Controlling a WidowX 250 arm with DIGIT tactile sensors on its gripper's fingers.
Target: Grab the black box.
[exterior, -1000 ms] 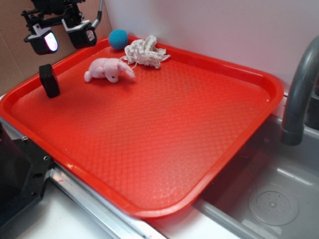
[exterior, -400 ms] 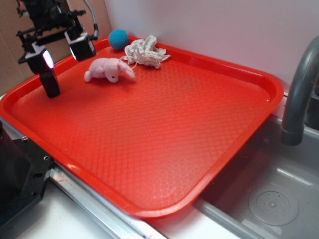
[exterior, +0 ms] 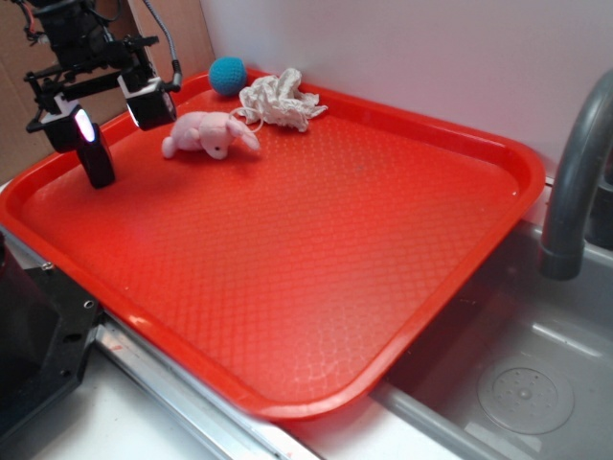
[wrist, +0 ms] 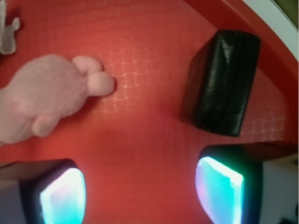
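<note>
The black box [exterior: 97, 163] stands upright near the left rim of the red tray [exterior: 316, 249]. My gripper [exterior: 105, 113] hovers just above and slightly in front of it, open, with one glowing pad right over the box's top. In the wrist view the black box [wrist: 222, 83] lies at the upper right, ahead of the right fingertip [wrist: 218, 189]. Nothing is between the pads. The gripper [wrist: 140, 191] sits over bare tray.
A pink plush toy [exterior: 208, 133] lies just right of the gripper, also in the wrist view as the plush [wrist: 44, 98]. A teal ball [exterior: 228, 74] and a white crumpled cloth [exterior: 279, 98] sit at the tray's back. A grey faucet [exterior: 575, 172] and sink [exterior: 508, 374] are right.
The gripper has come down and shifted left toward the black box; its right pad now overlaps the box's top. The box has not moved.
</note>
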